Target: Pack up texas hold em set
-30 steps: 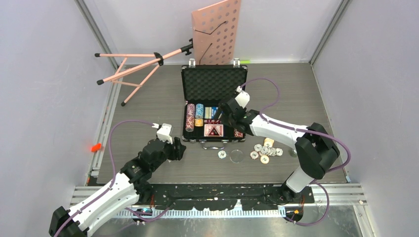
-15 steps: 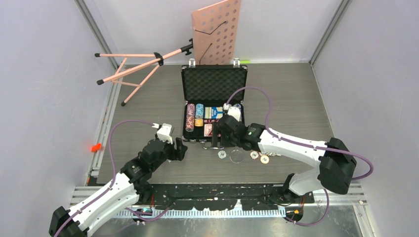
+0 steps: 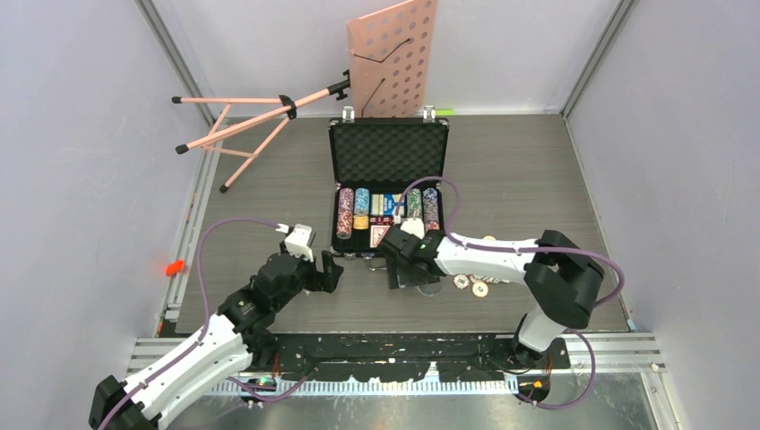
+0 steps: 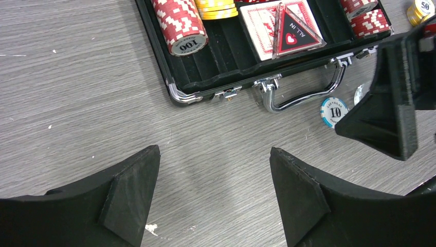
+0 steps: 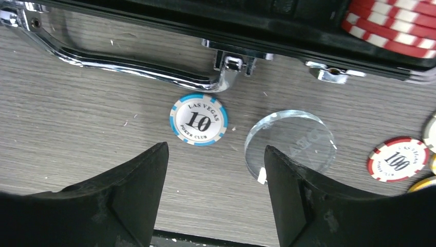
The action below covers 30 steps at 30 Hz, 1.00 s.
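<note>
Picking the blue 10 chip [image 5: 198, 119]: centre your right gripper [image 5: 216, 150], jaws wide and empty, over it, clear of the handle [image 5: 128, 64] just beyond.

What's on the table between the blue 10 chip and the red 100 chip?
A clear round disc, lying flat between the blue 10 chip and the red 100 chip; the right wrist view shows it.

The grey wood-grain tabletop [image 4: 77, 103] looks matt and lightly streaked. The black ribbed briefcase [image 4: 153, 46] has dull dimpled foam lining [image 3: 387, 154] in its lid and a mirror-bright chromed metal handle [image 5: 133, 67]. The blue-and-white round poker chip [image 5: 198, 119] is smooth with a soft sheen; the clear round disc [image 5: 289, 145] is glossy. The left gripper [image 4: 213, 170] has fingers [image 4: 131, 193] of matt black plastic, finely ridged.
</note>
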Each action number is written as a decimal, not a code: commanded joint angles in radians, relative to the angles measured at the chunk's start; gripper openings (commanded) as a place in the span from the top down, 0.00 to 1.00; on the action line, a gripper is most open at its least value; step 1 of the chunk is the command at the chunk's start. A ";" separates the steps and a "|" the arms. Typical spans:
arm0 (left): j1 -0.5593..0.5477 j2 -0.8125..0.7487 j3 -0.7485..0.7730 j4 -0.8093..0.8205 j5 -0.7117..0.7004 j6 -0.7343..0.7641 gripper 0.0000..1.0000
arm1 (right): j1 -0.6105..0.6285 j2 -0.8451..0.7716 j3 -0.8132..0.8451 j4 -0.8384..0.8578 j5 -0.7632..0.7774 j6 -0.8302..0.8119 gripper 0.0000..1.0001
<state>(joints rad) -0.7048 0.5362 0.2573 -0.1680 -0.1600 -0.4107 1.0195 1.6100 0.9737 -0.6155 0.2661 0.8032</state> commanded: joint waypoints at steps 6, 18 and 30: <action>0.000 -0.008 0.000 0.053 0.009 0.003 0.19 | 0.001 0.088 0.102 0.017 -0.050 -0.017 0.31; 0.001 -0.003 0.000 0.057 0.011 0.004 0.20 | -0.026 0.124 0.084 0.041 -0.062 -0.022 0.36; 0.000 -0.001 0.001 0.059 0.011 0.004 0.21 | -0.062 0.146 0.053 0.060 -0.112 -0.033 0.51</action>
<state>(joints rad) -0.7048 0.5369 0.2573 -0.1677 -0.1558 -0.4107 0.9600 1.7283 1.0443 -0.5774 0.1688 0.7769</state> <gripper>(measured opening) 0.797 0.530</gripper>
